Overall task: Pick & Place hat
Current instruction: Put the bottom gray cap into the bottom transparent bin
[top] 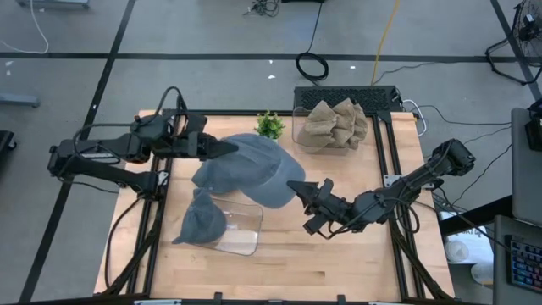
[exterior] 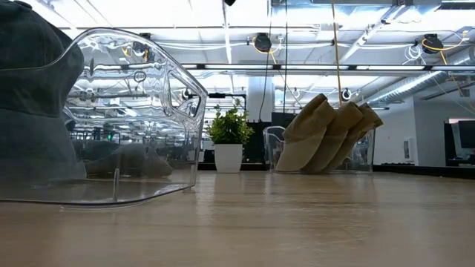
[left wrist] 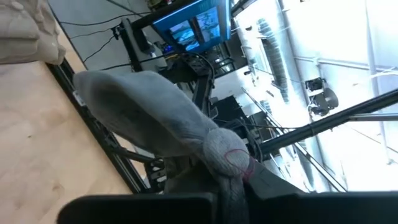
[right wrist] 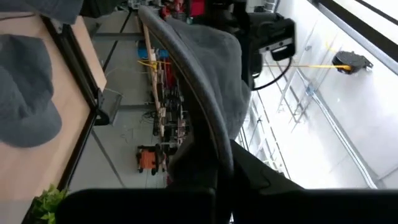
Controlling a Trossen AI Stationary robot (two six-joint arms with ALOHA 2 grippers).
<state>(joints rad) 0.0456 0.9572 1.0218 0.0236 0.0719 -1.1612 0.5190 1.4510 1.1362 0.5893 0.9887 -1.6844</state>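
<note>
Looking straight down on the table [top: 339, 271], we find a grey-blue hat [top: 246, 169] held up between the two arms, just above the centre of the wooden top. The left gripper [top: 227, 148] reaches in from nine o'clock, its fingers pinched narrow on the hat's edge at about ten o'clock of the cap. The right gripper [top: 298, 190] comes from four o'clock and grips the brim at the cap's four o'clock side, also closed down on cloth. In the left wrist view we see the hat [left wrist: 155, 118] bunched into a knot right at that arm's fingers; in the right wrist view the brim [right wrist: 199, 81] runs as a dark curved edge straight into the right arm's fingers.

At seven o'clock of the held hat stands a clear plastic bin [top: 241, 227], upright on its base, with a second grey-blue hat [top: 201, 220] at its mouth, partly inside. The low view shows this bin [exterior: 141, 111] close by, the dark hat [exterior: 33, 96] against its wall.

At twelve o'clock stands a small green plant [top: 271, 125] in a white pot. At one o'clock another clear bin [top: 298, 135] holds a stack of tan hats [top: 337, 124].
</note>
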